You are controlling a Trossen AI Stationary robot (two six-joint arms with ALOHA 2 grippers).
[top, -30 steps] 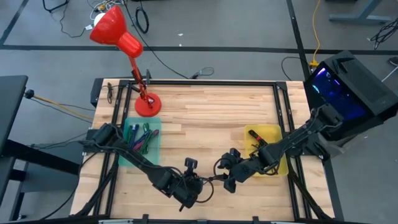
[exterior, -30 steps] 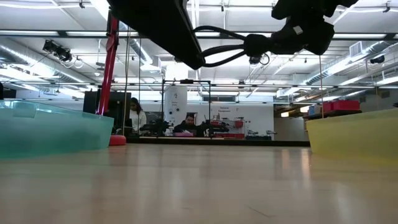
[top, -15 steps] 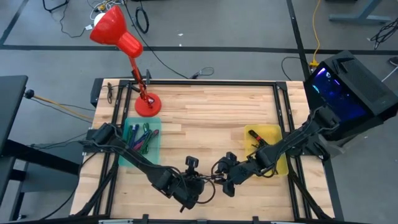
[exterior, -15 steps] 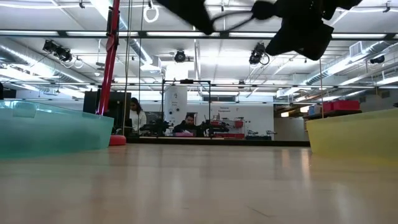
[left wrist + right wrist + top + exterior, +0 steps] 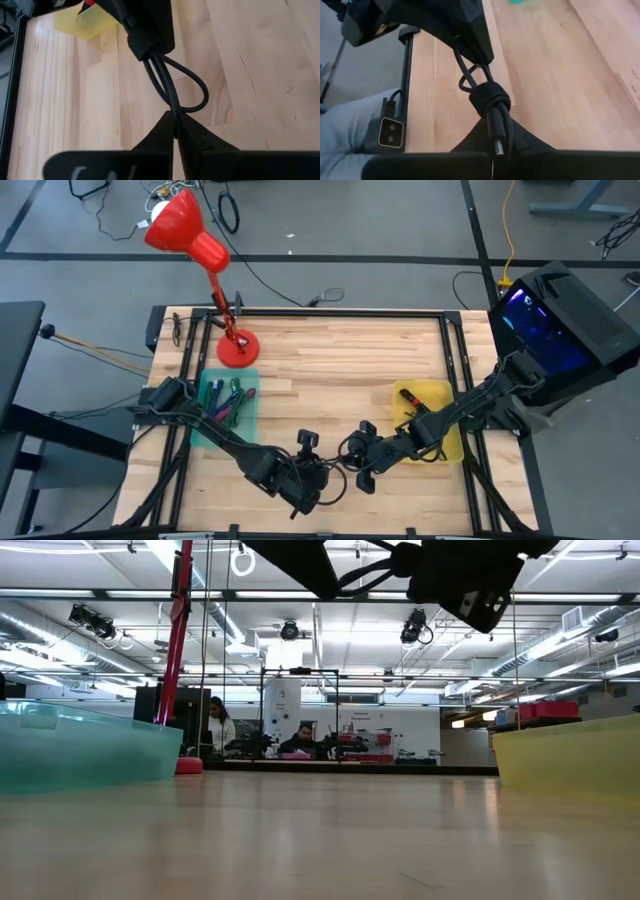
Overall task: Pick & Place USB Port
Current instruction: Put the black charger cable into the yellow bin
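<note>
Wooden table (image 5: 330, 370), both hands clamped on one black USB cable (image 5: 492, 107) – left hand (image 5: 318, 477), right hand (image 5: 352, 463) – no readable writing.

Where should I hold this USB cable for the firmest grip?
Grip the USB cable at its strapped bundle, just behind the plug, closing across its width, much as the right tool does. The strap binds the strands into one thick, stiff piece; the loose loop by the left tool would flex.

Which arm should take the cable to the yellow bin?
Right. Its gripper is shut on the cable at the strapped bundle, and the yellow bin sits on its side. The left gripper pinches only a loop.
</note>
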